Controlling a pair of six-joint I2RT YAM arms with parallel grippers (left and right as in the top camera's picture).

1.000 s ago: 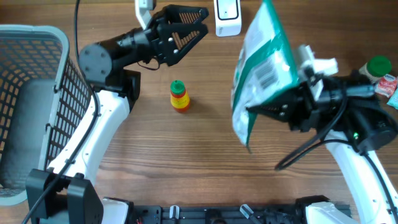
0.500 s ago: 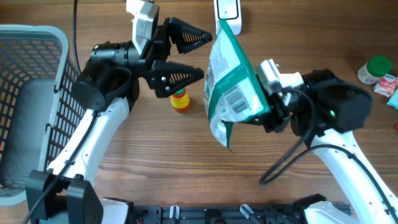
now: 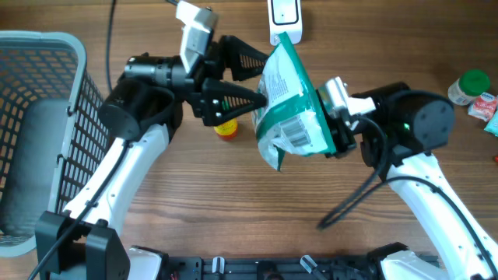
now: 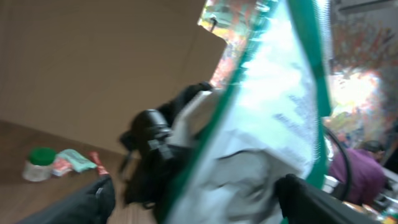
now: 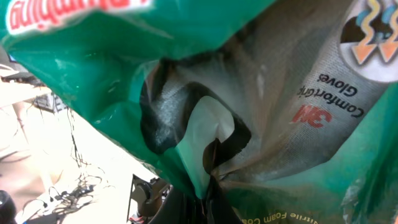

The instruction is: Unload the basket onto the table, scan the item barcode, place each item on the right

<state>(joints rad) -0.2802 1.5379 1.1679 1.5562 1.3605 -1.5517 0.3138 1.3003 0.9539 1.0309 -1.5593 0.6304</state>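
A green and white glove bag [image 3: 292,101] hangs above the table's middle, its barcode [image 3: 294,136] facing up in the overhead view. My right gripper [image 3: 336,132] is shut on the bag's right edge; in the right wrist view the bag [image 5: 280,124] fills the frame and the gripper [image 5: 208,199] pinches a fold of it. My left gripper [image 3: 263,78] is open, its two black fingers on either side of the bag's left edge. In the left wrist view the bag [image 4: 273,124] lies between the fingers [image 4: 93,202], and I cannot tell if they touch it.
A white scanner [image 3: 285,19] stands at the far edge. A small yellow and red bottle [image 3: 226,128] sits under the left gripper. A wire basket [image 3: 47,78] fills the left side. At far right are a green-lidded jar [image 3: 471,85] and small packets [image 3: 486,105].
The right arm carried the bag left and lower, toward the left gripper. The left gripper swung toward me onto the bag's edge, and its jaws have narrowed a little.
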